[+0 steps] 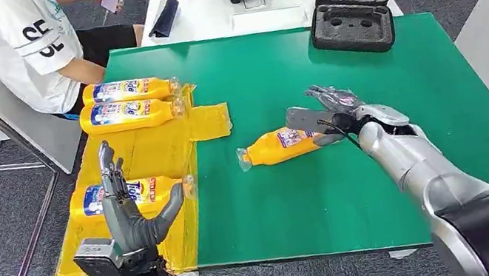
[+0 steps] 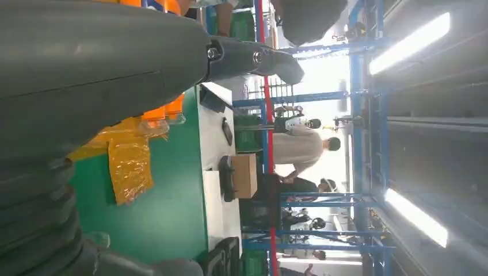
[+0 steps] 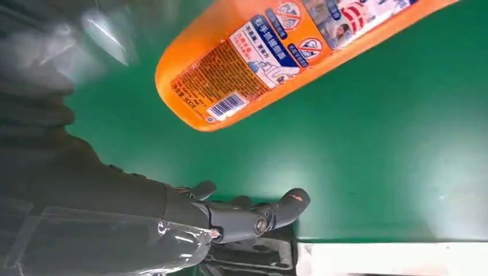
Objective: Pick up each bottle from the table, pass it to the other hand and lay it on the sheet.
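Observation:
An orange bottle (image 1: 277,146) lies on its side on the green table (image 1: 327,199), cap toward the yellow sheet (image 1: 146,151). My right hand (image 1: 331,114) is open at the bottle's base end, fingers spread. In the right wrist view the bottle (image 3: 276,52) lies apart from my fingers (image 3: 253,217). Three more bottles lie on the sheet: two at its far end (image 1: 128,90) (image 1: 132,114) and one near me (image 1: 98,200). My left hand (image 1: 127,217) is open and raised, fingers up, in front of the near bottle. The left wrist view shows the sheet (image 2: 129,161) past my left hand (image 2: 86,86).
A black foam case (image 1: 351,11) sits at the green table's far edge. A person in a white shirt (image 1: 23,40) sits beyond the sheet's far left corner, holding a phone. Behind is a white table (image 1: 206,17) with a tablet, a phone and a device.

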Motion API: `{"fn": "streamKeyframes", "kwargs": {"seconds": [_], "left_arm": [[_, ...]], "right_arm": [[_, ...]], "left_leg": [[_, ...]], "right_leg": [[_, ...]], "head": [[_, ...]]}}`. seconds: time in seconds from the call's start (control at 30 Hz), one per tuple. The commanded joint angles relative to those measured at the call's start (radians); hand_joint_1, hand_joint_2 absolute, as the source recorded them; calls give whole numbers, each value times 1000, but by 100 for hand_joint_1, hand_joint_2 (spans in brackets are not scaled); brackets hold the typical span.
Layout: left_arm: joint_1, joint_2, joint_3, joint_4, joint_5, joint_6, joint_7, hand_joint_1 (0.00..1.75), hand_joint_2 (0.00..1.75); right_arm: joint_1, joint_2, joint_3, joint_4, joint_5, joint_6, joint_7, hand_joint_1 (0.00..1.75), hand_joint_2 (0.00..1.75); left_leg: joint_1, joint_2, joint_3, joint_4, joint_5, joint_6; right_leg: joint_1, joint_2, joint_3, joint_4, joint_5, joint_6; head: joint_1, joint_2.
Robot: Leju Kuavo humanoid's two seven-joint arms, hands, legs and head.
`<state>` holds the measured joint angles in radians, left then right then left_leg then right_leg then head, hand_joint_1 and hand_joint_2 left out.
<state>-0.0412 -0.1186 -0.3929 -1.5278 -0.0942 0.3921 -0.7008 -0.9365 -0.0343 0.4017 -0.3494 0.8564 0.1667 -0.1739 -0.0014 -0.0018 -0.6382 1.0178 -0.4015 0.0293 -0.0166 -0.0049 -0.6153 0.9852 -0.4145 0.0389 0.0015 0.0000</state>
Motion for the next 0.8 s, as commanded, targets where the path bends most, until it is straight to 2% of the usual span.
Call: {"fn": "streamKeyframes", "kwargs": {"seconds": [0.03, 0.17, 0.47, 0.53, 0.8], "left_arm": [[-25, 18, -13, 61, 9, -21, 3, 0, 175], [-41, 16, -18, 76, 18, -17, 3, 0, 175], [-45, 16, -23, 87, 26, -21, 3, 0, 175], [-52, 17, -26, 94, 35, -27, 3, 0, 175], [-87, 12, -39, 140, 41, -30, 3, 0, 175]], "right_arm": [[-77, -3, 68, 116, 36, 49, 61, 0, 175], [-68, -5, 91, 120, 68, 26, 78, 0, 175], [-69, -3, 121, 123, 106, 8, 100, 0, 175], [-56, -4, 140, 125, 130, -11, 111, 0, 175], [-12, -11, 133, 130, 142, -62, 126, 0, 175]], "left_leg": [[1, 1, 8, 1, -4, -3], [0, -1, 2, 0, -1, -1], [0, 0, 2, 0, -1, -1], [1, 0, 6, 0, -3, -2], [1, -2, 5, -1, -1, -1]], "right_leg": [[1, 1, 7, 0, -4, -3], [0, -1, 2, 0, -1, -1], [0, 0, 2, 0, -1, -1], [1, 0, 6, 0, -3, -2], [1, -2, 5, -1, -2, -1]], "head": [[0, 0], [0, 0], [0, 0], [0, 0], [0, 0]]}}
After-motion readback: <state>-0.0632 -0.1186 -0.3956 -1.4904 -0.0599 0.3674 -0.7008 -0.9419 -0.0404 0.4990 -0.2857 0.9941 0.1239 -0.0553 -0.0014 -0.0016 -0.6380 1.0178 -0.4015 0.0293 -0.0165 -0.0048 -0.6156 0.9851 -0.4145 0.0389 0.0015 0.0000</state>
